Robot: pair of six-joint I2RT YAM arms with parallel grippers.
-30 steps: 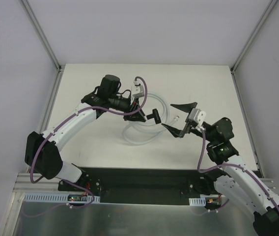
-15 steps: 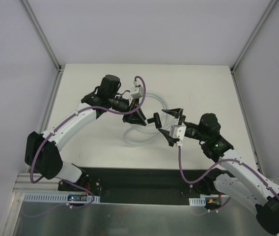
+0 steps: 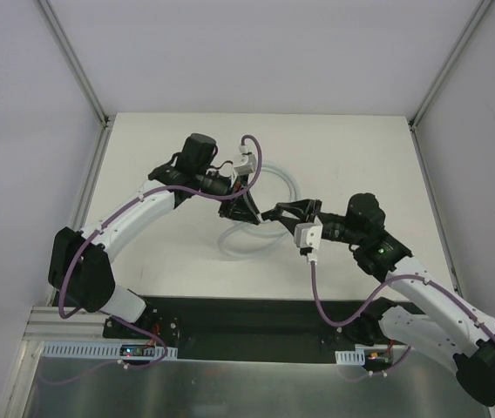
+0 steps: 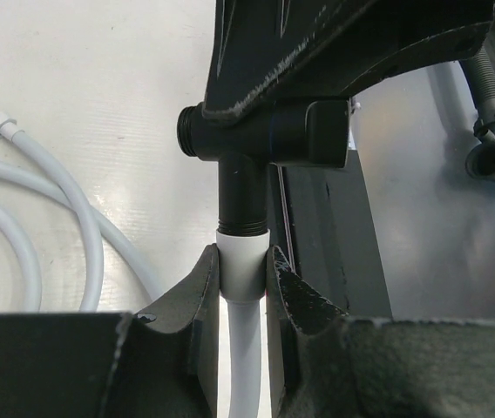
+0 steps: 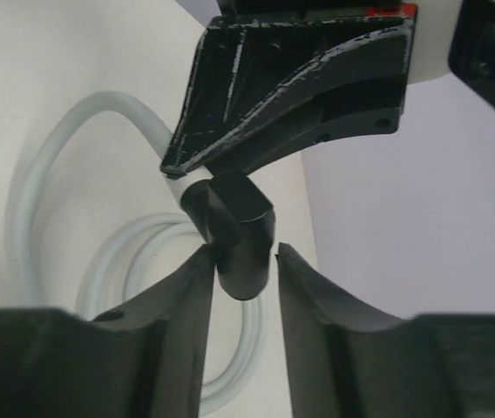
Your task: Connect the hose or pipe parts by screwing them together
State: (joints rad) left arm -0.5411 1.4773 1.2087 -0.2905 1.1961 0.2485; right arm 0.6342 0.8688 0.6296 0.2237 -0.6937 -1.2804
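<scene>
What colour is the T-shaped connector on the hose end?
The T-shaped connector is black, on the white hose; the left wrist view shows it best.

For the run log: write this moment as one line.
left gripper: shut on white hose end | black T connector: against hose end | right gripper: jaws flanking connector, grip unclear

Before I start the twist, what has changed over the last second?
The right pincer moved in leftward and closed around the black T-connector. The left pincer stayed shut on the white hose, barely shifting.
</scene>
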